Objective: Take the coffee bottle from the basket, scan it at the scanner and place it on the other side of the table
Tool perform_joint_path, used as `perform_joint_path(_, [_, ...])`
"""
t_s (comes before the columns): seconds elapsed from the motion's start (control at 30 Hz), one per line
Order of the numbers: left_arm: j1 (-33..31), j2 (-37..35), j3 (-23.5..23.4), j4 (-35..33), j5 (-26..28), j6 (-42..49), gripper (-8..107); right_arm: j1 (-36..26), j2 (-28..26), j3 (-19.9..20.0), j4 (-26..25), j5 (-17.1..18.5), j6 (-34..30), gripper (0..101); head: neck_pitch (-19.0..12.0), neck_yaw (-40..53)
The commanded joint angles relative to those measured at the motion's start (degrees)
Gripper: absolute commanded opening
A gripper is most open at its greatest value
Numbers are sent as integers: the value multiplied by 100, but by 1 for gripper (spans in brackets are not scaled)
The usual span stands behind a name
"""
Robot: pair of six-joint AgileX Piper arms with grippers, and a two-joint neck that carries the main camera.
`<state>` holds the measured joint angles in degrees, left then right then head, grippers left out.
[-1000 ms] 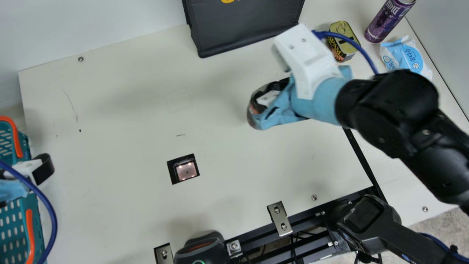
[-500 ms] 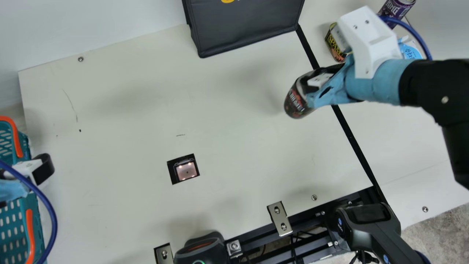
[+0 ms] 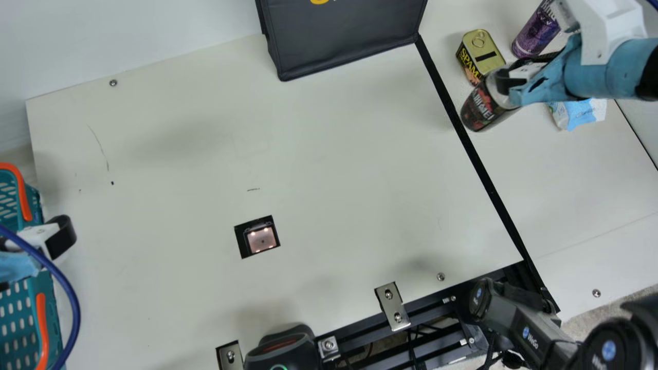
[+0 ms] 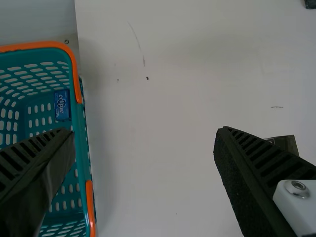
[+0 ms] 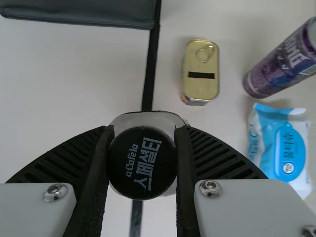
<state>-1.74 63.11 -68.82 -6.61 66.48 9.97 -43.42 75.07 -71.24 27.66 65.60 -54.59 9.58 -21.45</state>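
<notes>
1. Clamping the coffee bottle (image 3: pixel 480 109), right pincer (image 3: pixel 514 81) has its two fingers closed on either side of the neck end; black cap (image 5: pixel 142 163) faces the camera in right wrist view.
2. Bottle, main view: toward 2 o'clock, tilted, base pointing to about 8 o'clock; lies just right of the black strip (image 3: pixel 488 185); contact with the counter (image 3: pixel 180 231), cannot tell.
3. Around the bottle, by its own clock: Spam tin (image 3: pixel 483 51) near, 12 o'clock; purple can (image 3: pixel 534 33), 1 o'clock; blue-and-white packet (image 3: pixel 578 114), 3 o'clock; black bag (image 3: pixel 344 38), 10 o'clock; lit scanner window (image 3: pixel 262 240), well apart, 8 o'clock.
4. Left pincer (image 3: pixel 38 252), main view, near 9 o'clock; fingers wide apart, nothing between them; one finger over the teal basket (image 3: pixel 42 329), the other over the counter.
5. Basket, roughly 9 o'clock of the scanner window; small blue pack (image 4: pixel 62 104) inside it.
</notes>
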Motion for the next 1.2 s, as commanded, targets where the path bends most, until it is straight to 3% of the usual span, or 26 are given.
perform_joint_path(0.0, [0, 0, 0, 0, 0, 0, 90, -178, 153, -39, 30, -11, -346, 0, -166, -13])
perform_joint_path(0.27, [0, 0, 0, 0, 0, 0, 90, -335, 599, -194, 24, -167, -589, 0, -166, -13])
perform_joint_path(0.83, [0, 0, 0, 0, 0, 0, 90, -256, 1258, -331, -240, -628, -376, 0, -166, -13])
perform_joint_path(1.17, [0, 0, 0, 0, 0, 0, 90, -257, 1475, -403, -259, -808, -335, 33, -166, -13])
